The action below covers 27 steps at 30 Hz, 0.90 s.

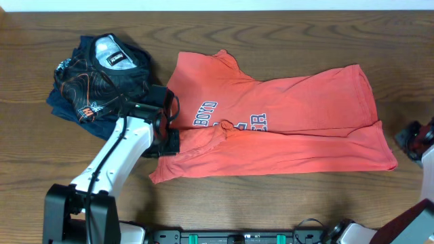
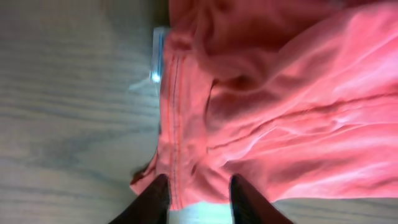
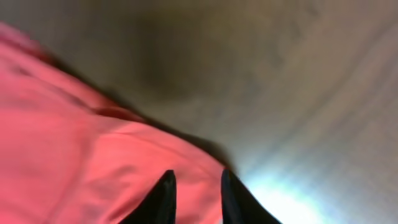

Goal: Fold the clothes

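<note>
— Where do we find the shirt (image 1: 285, 122)?
— Spread on the surface (image 1: 271, 27). Left end effector (image 2: 199, 185) and right end effector (image 3: 196, 180) hang released over its ends.
— It's soft, light and floppy, so we'd pinch the stitched edges.

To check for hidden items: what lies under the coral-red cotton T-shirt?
The brown wooden table and a pile of dark clothes show around the coral-red cotton T-shirt; a pale strip pokes out at its edge. The rest beneath is covered.

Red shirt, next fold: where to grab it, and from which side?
Probably the right edge, coming in low from the right. The shirt lies long left to right and looks doubled lengthwise, so that end is a flat, thin, free edge to pinch. The right gripper hovers at that end, jaws apart.
</note>
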{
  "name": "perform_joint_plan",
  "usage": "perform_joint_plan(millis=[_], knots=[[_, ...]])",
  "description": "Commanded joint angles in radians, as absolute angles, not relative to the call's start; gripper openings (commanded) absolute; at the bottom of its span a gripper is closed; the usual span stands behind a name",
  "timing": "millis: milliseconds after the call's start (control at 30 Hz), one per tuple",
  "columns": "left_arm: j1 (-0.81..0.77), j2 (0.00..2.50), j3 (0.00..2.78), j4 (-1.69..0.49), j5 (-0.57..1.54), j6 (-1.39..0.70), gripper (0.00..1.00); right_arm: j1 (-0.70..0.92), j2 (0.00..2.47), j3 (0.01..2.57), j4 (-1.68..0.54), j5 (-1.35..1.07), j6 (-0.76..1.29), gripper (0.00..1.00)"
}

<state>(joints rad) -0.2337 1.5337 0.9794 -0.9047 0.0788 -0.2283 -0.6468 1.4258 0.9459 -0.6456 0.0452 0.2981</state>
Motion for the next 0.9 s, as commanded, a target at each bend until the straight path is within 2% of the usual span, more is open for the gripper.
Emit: perform_joint_plan(millis=[0, 67, 100, 133, 333, 467, 600, 867], knots=[[-0.232, 1.502, 1.058, -0.875, 0.095, -0.206, 0.45, -0.653, 1.385, 0.942, -0.628, -0.17, 0.245, 0.27], [-0.232, 1.504, 1.102, -0.844, 0.148, -0.164, 0.48, -0.652, 1.382, 0.942, -0.626, -0.264, 0.21, 0.3], [-0.232, 1.506, 1.129, -0.822, 0.158, -0.158, 0.5, -0.648, 1.382, 0.942, -0.628, -0.313, 0.191, 0.38], [-0.232, 1.51, 1.152, -0.809, 0.157, -0.153, 0.53, -0.642, 1.383, 0.942, -0.631, -0.347, 0.171, 0.42], [-0.23, 1.626, 1.331, -0.766, 0.157, -0.048, 0.64, -0.556, 1.383, 0.942, -0.675, -0.393, 0.123, 0.47], [-0.204, 1.779, 1.467, -0.707, 0.157, -0.011, 0.68, -0.477, 1.383, 0.942, -0.69, -0.393, 0.097, 0.56], [-0.162, 1.931, 1.566, -0.554, 0.158, -0.011, 0.7, -0.42, 1.383, 0.942, -0.693, -0.392, 0.069, 0.57], [-0.128, 2.091, 1.596, -0.279, 0.157, -0.01, 0.7, -0.405, 1.383, 0.942, -0.712, -0.392, 0.069, 0.57]])
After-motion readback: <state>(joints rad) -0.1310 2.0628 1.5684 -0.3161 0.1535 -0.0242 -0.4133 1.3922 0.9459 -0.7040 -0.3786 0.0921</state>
